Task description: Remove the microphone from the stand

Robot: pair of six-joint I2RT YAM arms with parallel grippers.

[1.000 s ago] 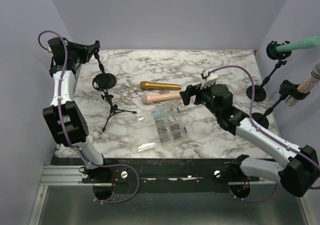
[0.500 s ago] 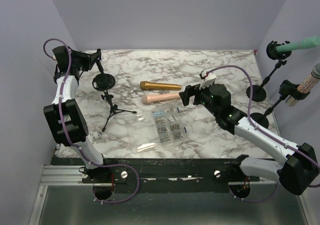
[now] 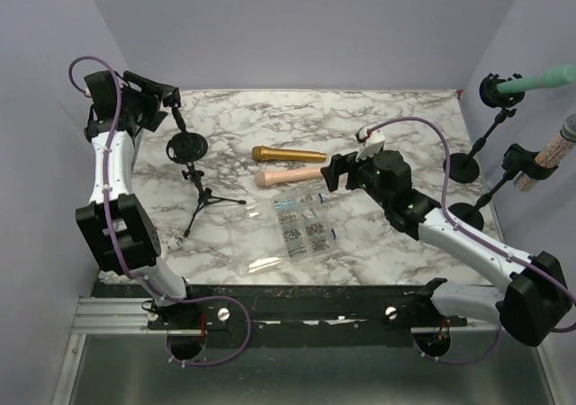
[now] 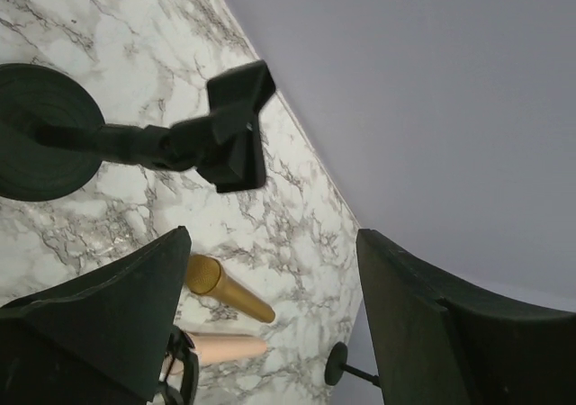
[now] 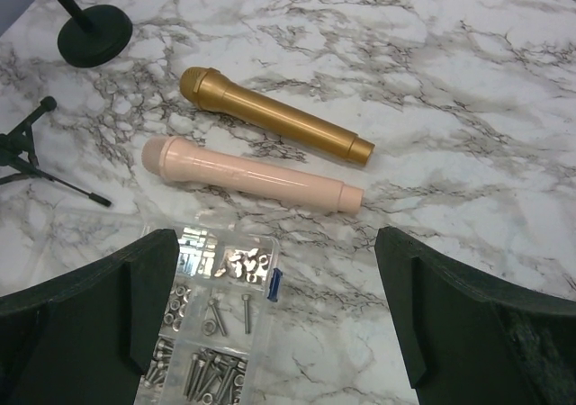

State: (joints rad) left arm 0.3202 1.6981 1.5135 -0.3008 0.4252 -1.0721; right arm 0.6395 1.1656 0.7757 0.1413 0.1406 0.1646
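Note:
A black stand with a round base rises at the back left, and its clip is empty. My left gripper hangs open just left of that clip, touching nothing. A gold microphone and a pink microphone lie side by side on the marble, free of any stand. My right gripper is open above the table just right of the pink microphone, with nothing between its fingers.
A small tripod stand stands in front of the round-base stand. A clear box of screws lies near the pink microphone. At the right edge, two more stands hold a green microphone and a glittery microphone.
My left gripper was shut by the stand's clip and has opened and drawn back a little to the left. The right arm has barely moved.

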